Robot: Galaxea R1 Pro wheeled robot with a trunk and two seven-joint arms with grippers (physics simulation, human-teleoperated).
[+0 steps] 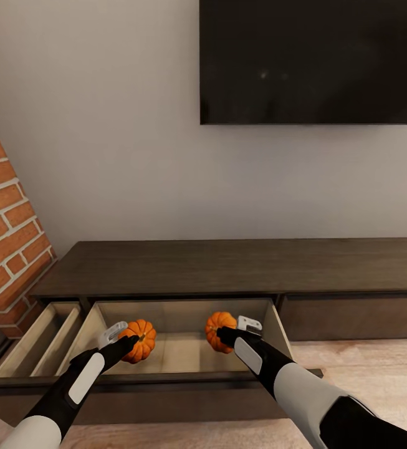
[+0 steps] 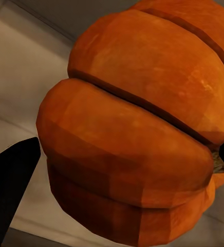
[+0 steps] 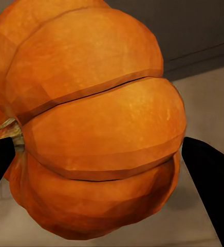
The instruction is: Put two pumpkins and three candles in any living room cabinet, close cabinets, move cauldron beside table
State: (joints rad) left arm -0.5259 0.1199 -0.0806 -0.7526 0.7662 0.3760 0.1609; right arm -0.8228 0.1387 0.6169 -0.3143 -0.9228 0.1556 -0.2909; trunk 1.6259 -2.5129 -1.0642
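Item one: we see the cabinet [image 1: 240, 265], a long low dark-brown unit against the pale wall, its slab top bare. Its wide left drawer [image 1: 184, 349] is pulled out toward us, pale inside; a narrower open compartment [image 1: 38, 337] lies at the cabinet's left end, beside a brick column [image 1: 7, 224]. The right front [image 1: 359, 315] sits flush.

Item two: the left pumpkin [image 1: 142, 340], bright orange and ribbed, sits in the left half of the open drawer. The left gripper [image 1: 123, 335] is clamped on it; in the left wrist view the pumpkin [image 2: 137, 128] lies between two black fingertips [image 2: 12, 180], which press its sides.

Item three: the right pumpkin [image 1: 219, 330] is in the right half of the same drawer, near its right wall. The right gripper [image 1: 234, 332] is closed around it; the right wrist view has the pumpkin [image 3: 91, 123] between dark fingertips [image 3: 209, 175] (its stem shows by one of them).

Whether either pumpkin rests on the drawer floor or hangs just above it, we cannot tell.

Item four: a dark wall-mounted screen [image 1: 312, 59] hangs above the cabinet's right part. Light wood floor [image 1: 378, 368] shows before the cabinet.
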